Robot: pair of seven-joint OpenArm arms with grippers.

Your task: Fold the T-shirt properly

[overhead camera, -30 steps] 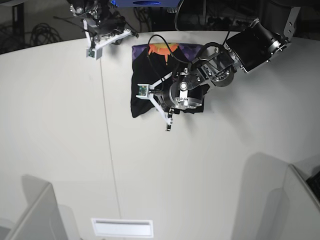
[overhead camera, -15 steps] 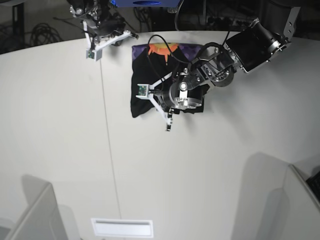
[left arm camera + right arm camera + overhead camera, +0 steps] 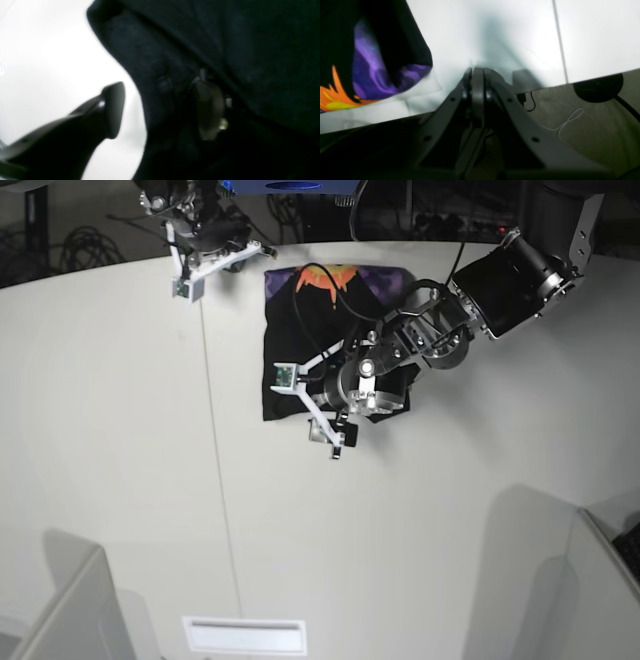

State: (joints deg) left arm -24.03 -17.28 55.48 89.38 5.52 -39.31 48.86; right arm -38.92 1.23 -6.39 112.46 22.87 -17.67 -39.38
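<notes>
Two arms up at the far end of the white table (image 3: 120, 480), one busy, one parked. Black T-shirt (image 3: 290, 350) lying folded into a rough rectangle on that table, orange-and-purple print peeking out along its far edge.

Left gripper (image 3: 337, 438) sitting right at the shirt's near edge, toward the middle. From the left wrist cam: jaws clearly spread, one finger (image 3: 112, 107) off the shirt over bare tabletop, the other (image 3: 207, 110) pressed in against the dark cloth, shirt hem running between them. Not pinched down on anything as far as visible. Pretty blurry though, so no telling whether that inner finger is under a layer or just on top.

Right gripper (image 3: 475, 75) hanging off the shirt's far-left corner, near but not touching. Fingers squeezed flat together, nothing between them. Purple and orange corner of the shirt (image 3: 370, 65) visible just beside it.
</notes>
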